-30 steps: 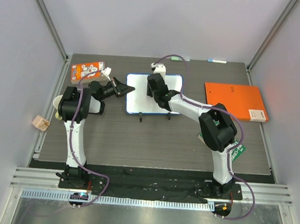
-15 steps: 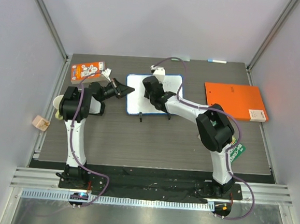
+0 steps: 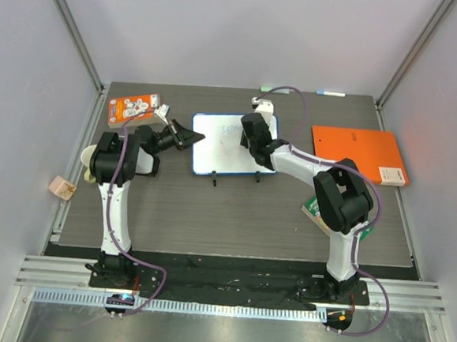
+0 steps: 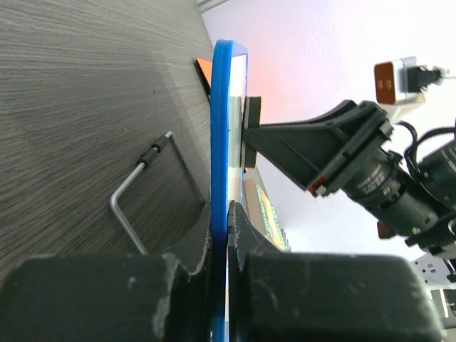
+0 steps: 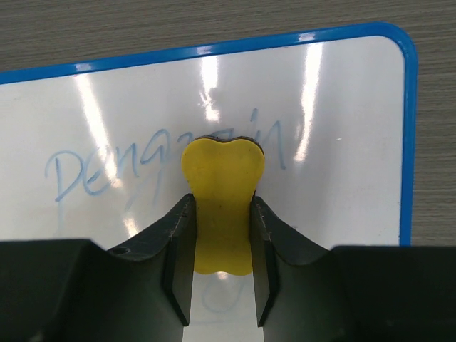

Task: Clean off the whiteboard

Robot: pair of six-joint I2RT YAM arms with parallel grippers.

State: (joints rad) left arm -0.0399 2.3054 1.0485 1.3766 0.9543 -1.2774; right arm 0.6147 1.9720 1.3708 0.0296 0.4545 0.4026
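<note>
The whiteboard (image 3: pixel 214 148), white with a thin blue frame, stands propped in the middle of the table. Its left edge (image 4: pixel 221 121) is pinched in my shut left gripper (image 4: pixel 228 222), which is at the board's left side (image 3: pixel 190 139) in the top view. My right gripper (image 5: pixel 222 214) is shut on a yellow eraser (image 5: pixel 222 165) pressed against the board face (image 5: pixel 342 142) near its upper right (image 3: pixel 255 135). Faint blue handwriting (image 5: pixel 92 167) runs to the left and right of the eraser. A faint blue loop shows below it.
An orange folder (image 3: pixel 356 153) lies to the right of the board. An orange printed packet (image 3: pixel 133 108) lies at the far left. A marker (image 3: pixel 330 93) rests at the back edge, a green packet (image 3: pixel 313 209) beside the right arm, and a small wooden block (image 3: pixel 62 187) off the mat at left.
My right gripper slid the eraser a little left across the board, then right toward its upper right part. The left gripper and the board have stayed put.
</note>
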